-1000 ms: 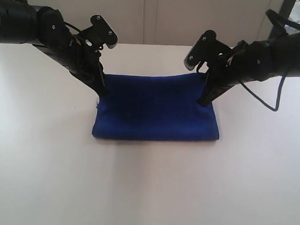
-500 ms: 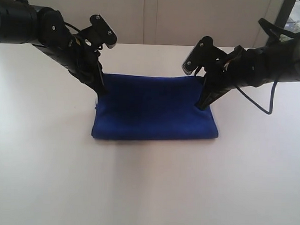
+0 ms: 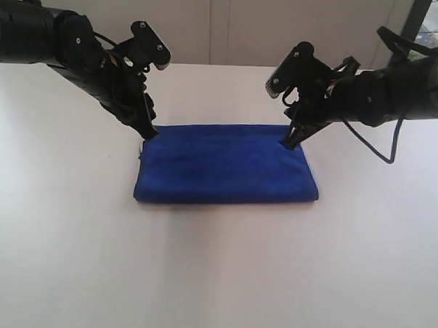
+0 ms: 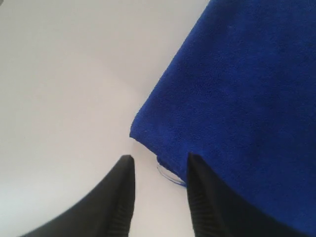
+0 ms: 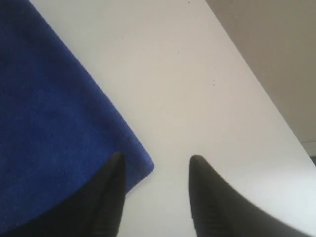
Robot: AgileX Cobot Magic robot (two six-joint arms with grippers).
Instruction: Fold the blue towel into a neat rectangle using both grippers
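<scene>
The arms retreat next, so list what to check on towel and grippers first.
1. Left gripper open, nothing clamped: ok.
2. Right gripper open, nothing clamped: ok.
3. Towel lies flat as a rectangle on the table: ok.
4. Both grippers clear of the cloth: cannot tell; each sits right at a far corner.
5. Layers lined up along the far edge: cannot tell.
</scene>
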